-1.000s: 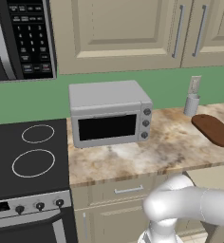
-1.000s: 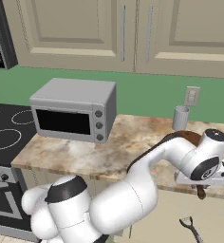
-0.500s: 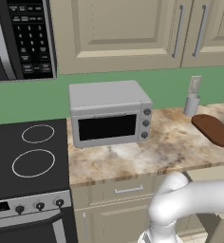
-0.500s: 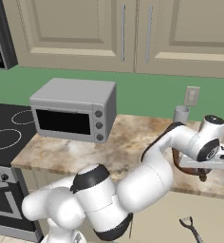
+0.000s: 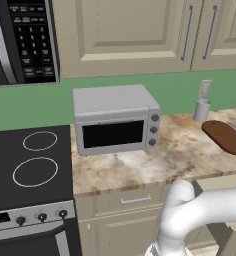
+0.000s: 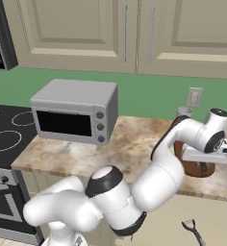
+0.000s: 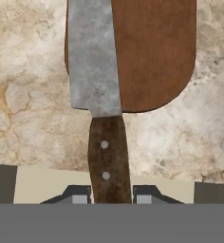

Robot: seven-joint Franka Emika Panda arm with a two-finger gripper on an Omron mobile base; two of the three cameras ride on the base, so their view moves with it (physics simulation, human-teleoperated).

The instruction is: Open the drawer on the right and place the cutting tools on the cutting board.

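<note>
A: Where is the flat reddish-brown wooden cutting board (image 7: 156, 52) relative to the jaws?

B: Straight ahead of them in the hand view, lying on the mottled beige stone counter (image 7: 28, 118), its rounded end toward the fingers.

A: And the knife with the broad grey blade and dark brown riveted handle (image 7: 98, 95)?

B: The gripper (image 7: 111, 195) is clamped on the handle's rear end, one dark fingertip on either side. The knife's long axis runs directly away from the jaws. The blade overlaps the board's edge; the handle is over bare counter.

A: So the coming move?

B: Probably forward and sideways toward the board's middle, then release.
</note>
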